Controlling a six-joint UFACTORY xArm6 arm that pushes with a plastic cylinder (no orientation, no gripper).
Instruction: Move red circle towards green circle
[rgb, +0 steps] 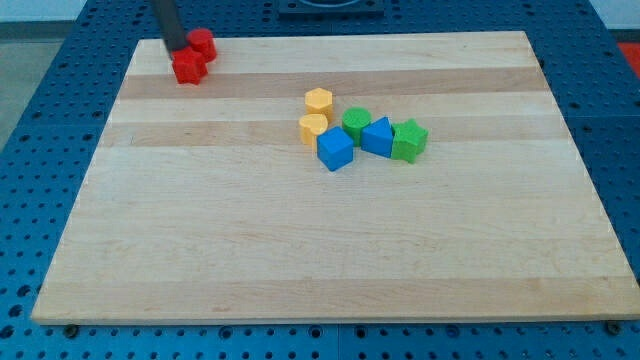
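Tip (175, 48), a bare rod with no pincer to spread or pinch, sits at view's top left, touching two red blocks. Red circle (203, 42) is beside red block (188, 67). Push should run down-right toward green circle (356, 123), avoiding yellow blocks (316, 113).

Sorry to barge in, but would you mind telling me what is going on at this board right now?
A robot arm is pushing blocks on a wooden board with a dark rod. My tip sits at the view's top left, against two red blocks: the red circle and another red block. The green circle lies well to the right, in a cluster with two yellow blocks, a blue cube, another blue block and a green star. The red circle is far from it.
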